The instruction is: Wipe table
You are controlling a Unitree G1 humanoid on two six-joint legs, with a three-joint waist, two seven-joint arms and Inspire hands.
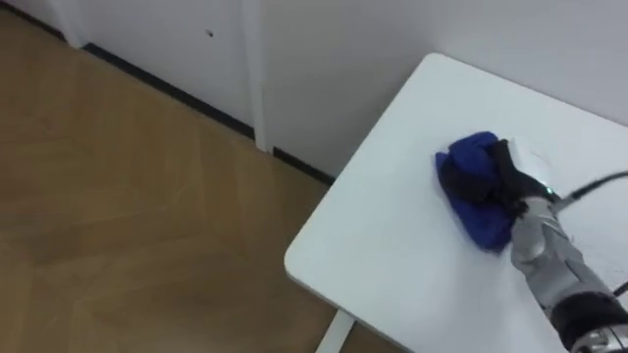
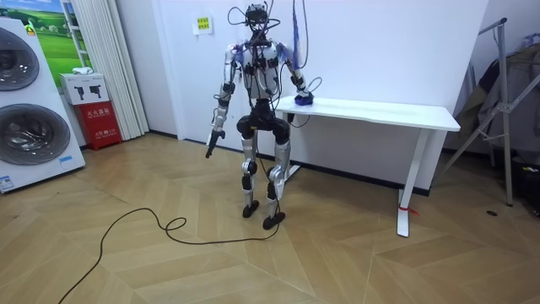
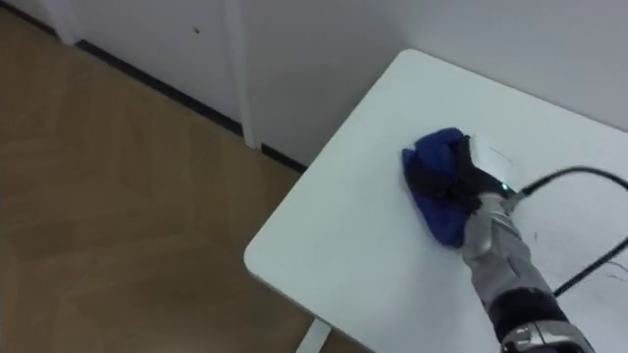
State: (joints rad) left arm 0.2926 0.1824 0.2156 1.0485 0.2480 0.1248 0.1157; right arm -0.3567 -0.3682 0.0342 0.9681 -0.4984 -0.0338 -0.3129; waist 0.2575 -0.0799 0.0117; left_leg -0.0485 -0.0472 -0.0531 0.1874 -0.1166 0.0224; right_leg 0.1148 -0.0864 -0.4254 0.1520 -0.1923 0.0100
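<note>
White table (image 1: 363, 265), wood-floored room: I watch the robot's left hand (image 2: 210, 145) hang beside its hip while its right hand (image 1: 512, 175), fingers curled round a bunched blue cloth (image 1: 469, 191), rests on the tabletop near the table's left end, the white wall (image 1: 324, 59) beyond.

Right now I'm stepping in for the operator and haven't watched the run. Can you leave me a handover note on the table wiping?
Right hand: curled on the bunched blue cloth, holding it down on the white table, near the end where the robot stands, on the wall side.
Left hand: hangs idle at the robot's side.
Done: the cloth is on the tabletop; thin marks still show to the right of the hand.
Left: probably the long stretch of tabletop away from the robot.
</note>
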